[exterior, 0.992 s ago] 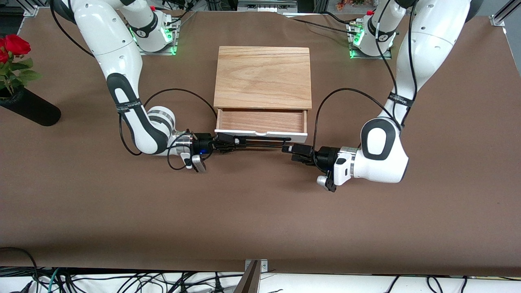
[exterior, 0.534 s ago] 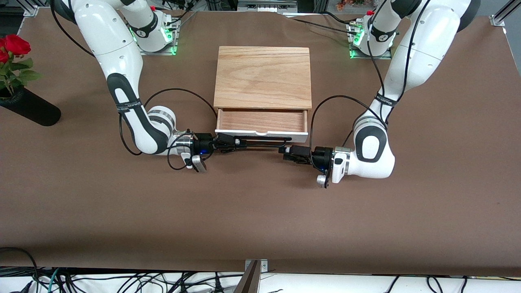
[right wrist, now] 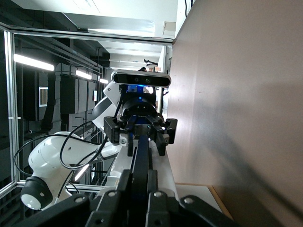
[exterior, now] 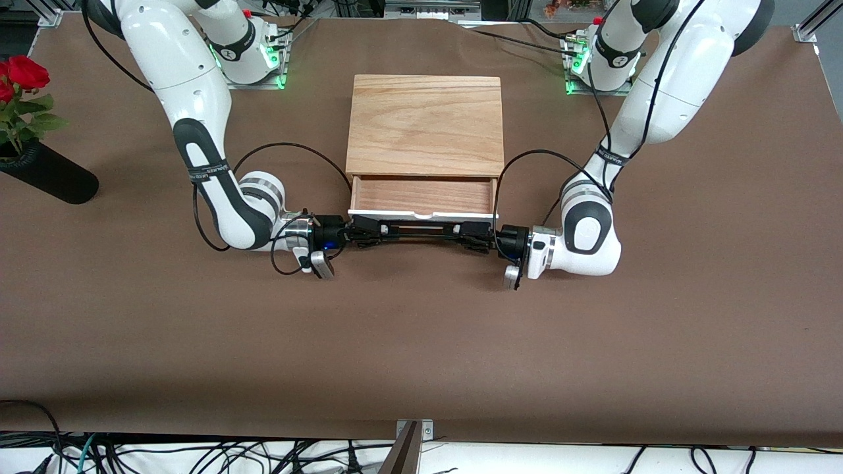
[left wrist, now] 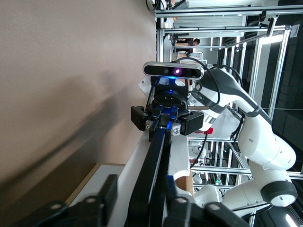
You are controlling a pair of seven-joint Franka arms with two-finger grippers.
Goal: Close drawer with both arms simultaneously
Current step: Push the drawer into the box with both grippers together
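Note:
The drawer [exterior: 421, 196] stands pulled out of the light-oak box [exterior: 425, 125], its white front panel [exterior: 421, 216] facing the front camera. A long black wire handle [exterior: 421, 230] runs along that panel. My right gripper [exterior: 372, 232] is shut on the handle's end toward the right arm's end of the table, and both its fingers press on the bar [right wrist: 138, 182]. My left gripper [exterior: 469, 232] straddles the handle's other end. In the left wrist view the left gripper [left wrist: 142, 189] has one finger [left wrist: 108, 191] still apart from the bar, so it is open around it.
A black vase [exterior: 49, 174] with red roses [exterior: 23, 72] stands at the right arm's end of the table. Black cables loop from both wrists beside the box. Bare brown table [exterior: 421, 342] stretches from the drawer toward the front camera.
My left arm swung in toward the drawer, bringing its gripper from off the handle's end to around the bar, jaws narrowing. My right gripper kept its hold. The drawer has not moved.

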